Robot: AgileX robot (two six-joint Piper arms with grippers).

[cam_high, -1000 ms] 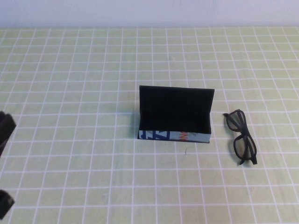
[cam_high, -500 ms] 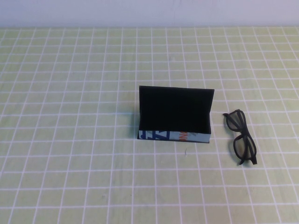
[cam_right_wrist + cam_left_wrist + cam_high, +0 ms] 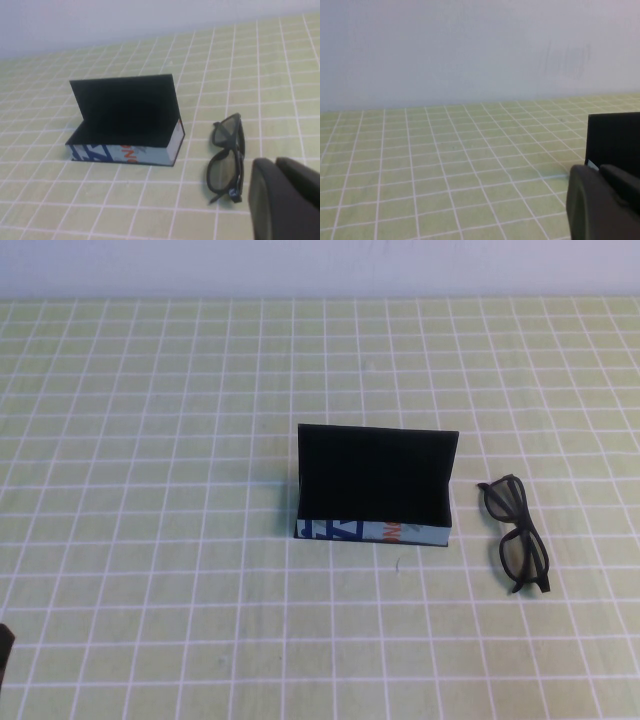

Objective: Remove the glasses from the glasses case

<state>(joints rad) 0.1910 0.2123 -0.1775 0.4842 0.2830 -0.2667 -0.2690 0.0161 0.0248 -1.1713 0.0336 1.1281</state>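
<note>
Two lenses, dark in thick black frames: the glasses (image 3: 517,535) lie right of centre, beside the glasses case (image 3: 375,486) (lid upright). Right gripper (image 3: 287,197), lower right of its wrist view, is clenched, empty; left gripper's (image 3: 605,202) fingers, closed and empty too.

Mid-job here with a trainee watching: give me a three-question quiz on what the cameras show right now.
1. True or false: the glasses lie inside the glasses case.
2. On which side of the case do the glasses rest, the robot's left or right?
3. The case lid is: A) shut B) standing open C) detached

Key:
1. False. They lie on the table, apart from the case.
2. Right.
3. B.

Both arms are pulled back: the left pincer is above the table's left edge, the right pincer is shut near the glasses.
</note>
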